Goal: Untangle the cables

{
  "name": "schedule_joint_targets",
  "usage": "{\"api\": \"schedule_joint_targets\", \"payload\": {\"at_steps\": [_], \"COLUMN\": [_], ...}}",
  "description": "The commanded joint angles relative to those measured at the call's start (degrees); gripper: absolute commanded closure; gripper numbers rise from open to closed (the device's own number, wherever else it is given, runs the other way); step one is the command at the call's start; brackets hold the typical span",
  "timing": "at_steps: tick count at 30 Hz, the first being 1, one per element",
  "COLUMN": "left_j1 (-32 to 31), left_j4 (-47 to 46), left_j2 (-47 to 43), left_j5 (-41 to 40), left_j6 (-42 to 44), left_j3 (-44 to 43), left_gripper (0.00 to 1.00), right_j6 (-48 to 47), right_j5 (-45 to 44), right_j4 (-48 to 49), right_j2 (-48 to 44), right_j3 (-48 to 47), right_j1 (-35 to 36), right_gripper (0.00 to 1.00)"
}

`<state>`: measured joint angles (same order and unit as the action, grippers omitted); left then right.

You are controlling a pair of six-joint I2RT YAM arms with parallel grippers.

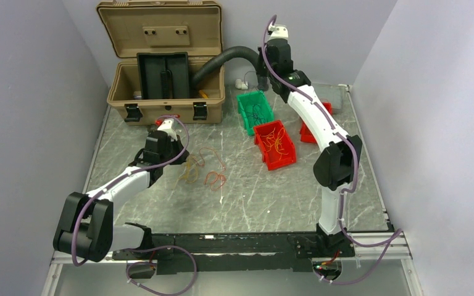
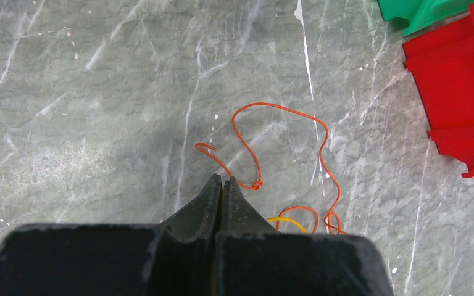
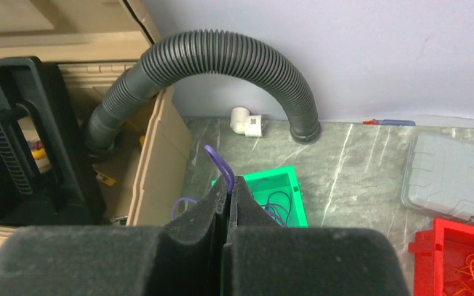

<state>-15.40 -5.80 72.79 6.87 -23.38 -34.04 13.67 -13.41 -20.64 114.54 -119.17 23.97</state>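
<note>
You're partway: right gripper (image 3: 229, 185) pinches a thin purple wire (image 3: 219, 161) over the green plastic bin (image 3: 290, 185), left gripper (image 2: 222, 182) pressed together, thin orange wire (image 2: 257, 184) left knotted.

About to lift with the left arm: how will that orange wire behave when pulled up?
Probably floppy and very light: the orange wire is hair-thin and lies in loose loops. It may keep some curl, judging by its hooked end. The yellow wire beside its lower loops, near the left gripper, could drag along.
</note>
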Motion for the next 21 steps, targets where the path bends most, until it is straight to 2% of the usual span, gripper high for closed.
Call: {"api": "schedule_joint_targets", "payload": {"at_steps": [1, 10, 21], "left_j1": [-0.1, 0.0, -0.1], "left_j4": [-2.1, -1.4, -0.8], "left_j2": [-1.4, -0.9, -0.8], "left_j5": [0.9, 0.8, 0.5], "left_j6": [0.7, 0.8, 1.0], "left_j3": [0.0, -0.4, -0.7], "left_gripper": [1.0, 1.0, 1.0], "right_j6": [0.7, 2.3, 0.8], "right_j5": [1.1, 4.8, 4.0], "right_j4": [2.8, 4.6, -3.2], "right_j2": [0.1, 6.3, 22.4], "right_j3": [3.7, 11.8, 1.2], "right_j1": [-0.2, -2.2, -3.5], "right_gripper": [1.0, 1.0, 1.0]}}
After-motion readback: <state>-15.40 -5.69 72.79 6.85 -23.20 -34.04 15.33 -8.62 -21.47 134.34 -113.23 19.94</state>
